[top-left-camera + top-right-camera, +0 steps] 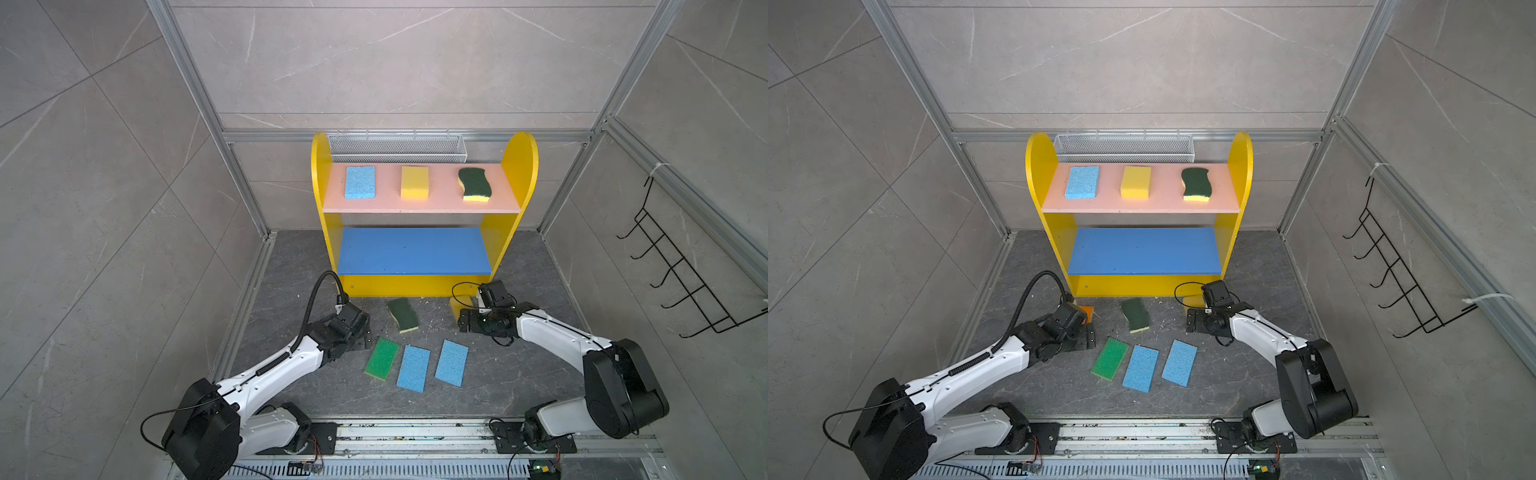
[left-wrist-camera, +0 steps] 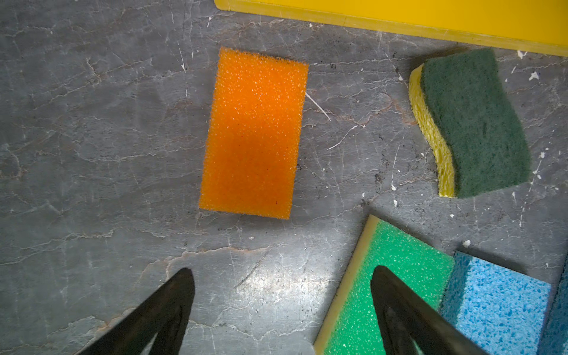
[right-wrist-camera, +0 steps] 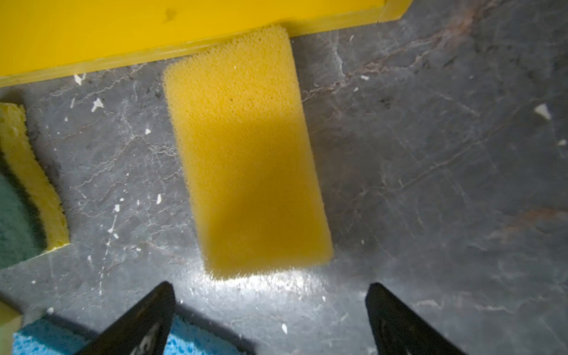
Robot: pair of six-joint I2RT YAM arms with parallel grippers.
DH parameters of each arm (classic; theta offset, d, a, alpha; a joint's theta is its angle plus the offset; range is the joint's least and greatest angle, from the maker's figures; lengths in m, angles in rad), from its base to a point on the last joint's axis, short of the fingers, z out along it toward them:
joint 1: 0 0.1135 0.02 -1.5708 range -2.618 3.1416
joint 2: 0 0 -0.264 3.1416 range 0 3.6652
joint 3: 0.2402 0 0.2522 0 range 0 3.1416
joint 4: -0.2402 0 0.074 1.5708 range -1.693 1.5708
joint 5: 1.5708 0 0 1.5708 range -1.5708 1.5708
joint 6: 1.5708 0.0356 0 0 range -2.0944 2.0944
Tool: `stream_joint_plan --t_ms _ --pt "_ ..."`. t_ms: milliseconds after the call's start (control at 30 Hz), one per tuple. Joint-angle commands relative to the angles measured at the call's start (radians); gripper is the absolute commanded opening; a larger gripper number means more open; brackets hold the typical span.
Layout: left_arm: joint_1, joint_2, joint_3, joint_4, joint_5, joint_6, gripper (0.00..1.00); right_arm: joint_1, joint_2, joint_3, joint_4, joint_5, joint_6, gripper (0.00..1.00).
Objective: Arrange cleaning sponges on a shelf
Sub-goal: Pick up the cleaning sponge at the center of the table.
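Observation:
The shelf [image 1: 519, 174] holds three sponges on its pink board: light blue [image 1: 360, 182], plain yellow [image 1: 414, 182] and wavy dark green [image 1: 475, 184]. Its blue board [image 1: 413, 251] is bare. On the floor lie a wavy green sponge [image 1: 402, 314], a bright green one [image 1: 381, 358] and two light blue ones [image 1: 413, 368] [image 1: 451, 363]. My left gripper [image 2: 281, 273] hangs open just short of the orange sponge [image 2: 253, 132], one finger over the bright green sponge [image 2: 384, 276]. My right gripper [image 3: 270, 287] is open, short of a plain yellow sponge [image 3: 246, 147] that touches the shelf's base.
A white wire mesh basket [image 1: 397, 147] hangs behind the shelf. A black wire hook rack [image 1: 681, 266] is on the right wall. Aluminium frame posts bound the dark stone floor [image 1: 519, 374]. The arm bases sit on a rail [image 1: 415, 434] at the front.

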State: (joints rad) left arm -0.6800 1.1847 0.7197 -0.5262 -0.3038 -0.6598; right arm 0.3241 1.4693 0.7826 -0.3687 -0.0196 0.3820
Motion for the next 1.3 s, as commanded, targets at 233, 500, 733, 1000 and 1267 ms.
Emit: stream_joint_plan --t_ms 233,500,733,1000,1267 --pt "0.002 0.019 0.062 0.007 -0.03 0.044 0.92 0.051 0.135 0.123 0.016 0.073 -0.094 0.99" --pt "0.002 0.029 0.078 0.006 -0.024 0.045 0.92 0.069 0.224 0.192 -0.077 0.153 -0.063 0.99" --pt "0.002 -0.011 0.075 -0.013 -0.03 0.036 0.91 0.081 0.268 0.211 -0.1 0.173 -0.038 0.95" --pt "0.002 -0.089 0.055 -0.044 -0.052 0.022 0.91 0.091 0.209 0.163 -0.062 0.176 -0.021 0.79" --pt "0.002 -0.149 0.048 -0.051 -0.065 0.016 0.91 0.104 -0.035 0.068 -0.056 0.201 0.006 0.7"
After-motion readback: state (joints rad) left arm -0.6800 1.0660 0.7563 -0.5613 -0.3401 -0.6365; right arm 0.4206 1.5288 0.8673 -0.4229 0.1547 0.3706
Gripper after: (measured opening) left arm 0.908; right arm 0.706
